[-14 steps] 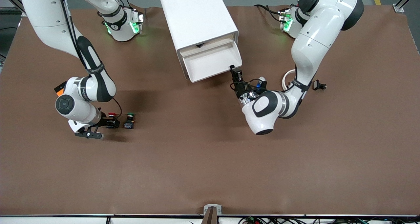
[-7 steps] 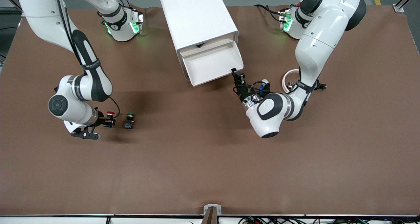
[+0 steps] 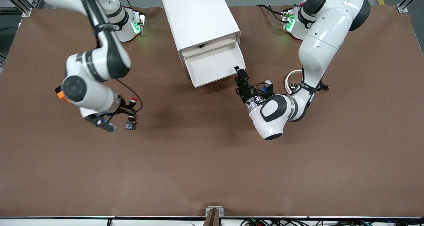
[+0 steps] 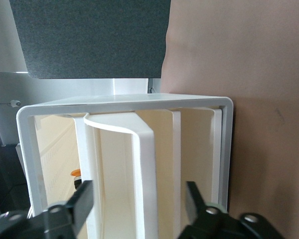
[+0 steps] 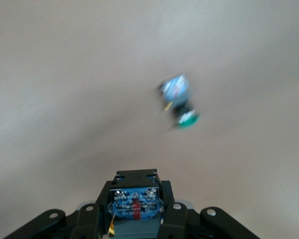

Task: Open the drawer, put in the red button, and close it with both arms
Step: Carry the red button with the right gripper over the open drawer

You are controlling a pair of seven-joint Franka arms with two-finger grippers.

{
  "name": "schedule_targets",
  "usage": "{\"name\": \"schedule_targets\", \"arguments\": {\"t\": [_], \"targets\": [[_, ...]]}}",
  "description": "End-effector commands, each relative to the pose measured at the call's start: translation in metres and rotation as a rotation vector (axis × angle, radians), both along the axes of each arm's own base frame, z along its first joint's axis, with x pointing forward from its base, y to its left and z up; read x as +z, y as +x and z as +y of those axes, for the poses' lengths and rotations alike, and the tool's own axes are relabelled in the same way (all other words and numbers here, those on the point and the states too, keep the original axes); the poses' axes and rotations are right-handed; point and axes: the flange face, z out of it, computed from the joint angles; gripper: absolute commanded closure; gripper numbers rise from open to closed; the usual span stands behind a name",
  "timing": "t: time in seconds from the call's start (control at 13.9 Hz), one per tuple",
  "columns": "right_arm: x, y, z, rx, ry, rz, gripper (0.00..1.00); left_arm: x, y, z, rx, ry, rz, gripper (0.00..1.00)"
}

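The white cabinet (image 3: 198,17) lies between the arms' bases with its cream drawer (image 3: 212,65) pulled open and nothing showing in it. My left gripper (image 3: 240,73) is open at the drawer's front corner toward the left arm's end; in the left wrist view (image 4: 139,204) its fingers (image 4: 82,200) stand on either side of the drawer front (image 4: 144,164). My right gripper (image 3: 130,104) is shut on the red button (image 3: 133,99) and holds it up over the green button (image 3: 130,125). The right wrist view shows the held button's body (image 5: 134,203) between the fingers and the green button (image 5: 180,102) on the table below.
A white ring (image 3: 291,78) and a small black part (image 3: 323,86) lie on the brown table (image 3: 212,169) beside the left arm. A small orange-capped thing (image 4: 75,174) shows inside the cabinet.
My right gripper has lifted the red button off the table and moved it toward the cabinet, over the green button. The left gripper has barely moved and the drawer stays open.
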Motion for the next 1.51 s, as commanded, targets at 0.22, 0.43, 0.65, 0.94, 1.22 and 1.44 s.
{"name": "schedule_targets", "arguments": {"t": [0.22, 0.43, 0.65, 0.94, 1.22, 1.44], "targets": [[0.037, -0.056, 0.135, -0.225, 0.022, -0.015, 1.0, 0.013, 0.009, 0.003, -0.003, -0.056, -0.022, 0.0], [0.039, -0.089, 0.19, -0.274, 0.024, -0.034, 1.0, 0.023, 0.016, 0.016, -0.06, -0.166, -0.12, 0.0], [0.037, -0.109, 0.218, -0.304, 0.029, -0.045, 1.0, 0.043, 0.018, 0.02, -0.142, -0.248, -0.221, 0.0], [0.028, -0.136, 0.246, -0.294, 0.007, -0.031, 1.0, 0.064, 0.01, 0.01, -0.286, -0.289, -0.316, 0.0], [0.009, -0.161, 0.272, -0.28, -0.019, -0.019, 1.0, 0.121, 0.015, 0.011, -0.434, -0.383, -0.499, 0.0], [-0.002, -0.171, 0.286, -0.3, -0.02, -0.028, 1.0, 0.149, 0.023, 0.018, -0.528, -0.469, -0.634, 0.0]]}}
